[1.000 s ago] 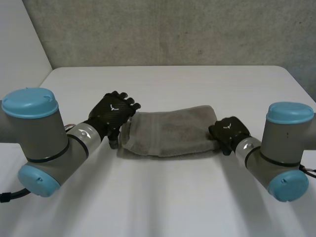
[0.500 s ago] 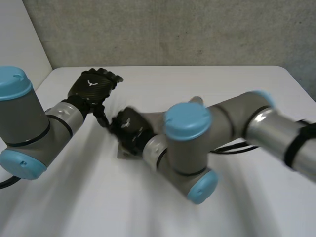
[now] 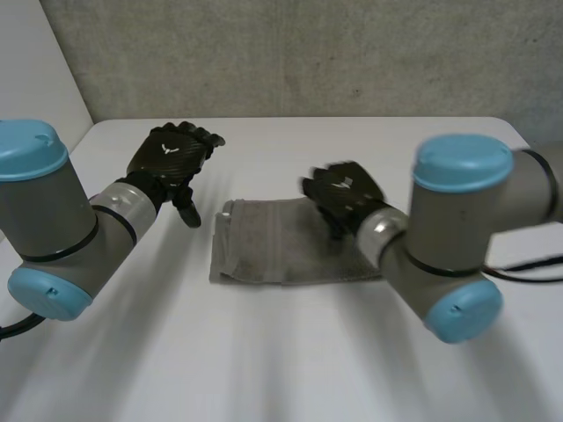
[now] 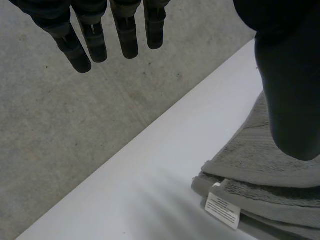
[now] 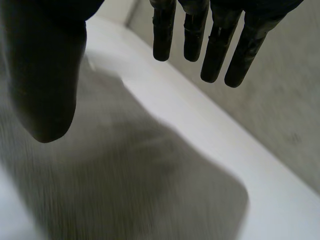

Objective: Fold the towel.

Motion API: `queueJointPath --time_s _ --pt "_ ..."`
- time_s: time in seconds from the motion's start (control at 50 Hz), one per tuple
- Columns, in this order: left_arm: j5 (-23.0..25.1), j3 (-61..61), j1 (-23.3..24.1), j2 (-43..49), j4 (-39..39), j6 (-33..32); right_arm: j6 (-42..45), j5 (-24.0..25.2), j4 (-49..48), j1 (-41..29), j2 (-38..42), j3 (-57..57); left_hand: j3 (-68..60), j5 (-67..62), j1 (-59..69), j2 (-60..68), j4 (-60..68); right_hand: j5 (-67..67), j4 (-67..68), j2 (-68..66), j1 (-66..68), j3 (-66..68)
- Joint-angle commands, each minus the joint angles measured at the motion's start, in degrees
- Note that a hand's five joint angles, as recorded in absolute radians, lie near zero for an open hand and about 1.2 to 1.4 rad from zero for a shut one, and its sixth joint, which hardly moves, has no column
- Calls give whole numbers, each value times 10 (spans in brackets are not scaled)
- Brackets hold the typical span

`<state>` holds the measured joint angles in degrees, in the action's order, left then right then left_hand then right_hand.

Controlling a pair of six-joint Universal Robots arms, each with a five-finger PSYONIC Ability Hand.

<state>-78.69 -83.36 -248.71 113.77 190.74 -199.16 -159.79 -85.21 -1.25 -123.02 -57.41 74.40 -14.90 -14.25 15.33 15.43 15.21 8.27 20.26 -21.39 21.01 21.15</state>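
A grey towel lies folded into a short band in the middle of the white table. My left hand hangs open above the table, off the towel's left end and apart from it. In the left wrist view its fingers are straight, and the towel shows stacked layers and a white label beside the thumb. My right hand hovers open over the towel's right part. In the right wrist view its fingers are straight and hold nothing, with the towel under the palm.
A grey wall stands behind the table's far edge. My right hand and wrist cover the towel's right end. Bare table lies in front of the towel and on both sides.
My right hand swept across to the towel's left end, came back over its right part, and opened. My left hand lifted off the towel's left end toward the back left.
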Motion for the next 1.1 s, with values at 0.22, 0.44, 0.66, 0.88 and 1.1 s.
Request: queueJointPath --time_s 0.22,0.44,0.66,0.88,1.1 --pt "1 -14 3 -4 1 0 62 25 -136 107 10 181 33 127 -38 -39 -36 221 201 -189 193 192" --pt "1 -18 11 -4 3 -1 66 22 -138 108 30 173 33 127 -38 -39 -36 606 586 -575 579 577" --pt "1 -13 9 -7 3 -1 178 20 -133 88 -15 105 33 127 -38 -39 -36 617 597 -586 590 588" --pt "-1 -8 2 -21 8 0 303 29 -66 -126 97 -91 33 127 -38 -39 -36 617 597 -586 590 588" --pt "-2 -17 -5 -21 17 0 396 72 -23 -201 197 -138 33 127 -38 -39 -36 483 463 -452 456 454"
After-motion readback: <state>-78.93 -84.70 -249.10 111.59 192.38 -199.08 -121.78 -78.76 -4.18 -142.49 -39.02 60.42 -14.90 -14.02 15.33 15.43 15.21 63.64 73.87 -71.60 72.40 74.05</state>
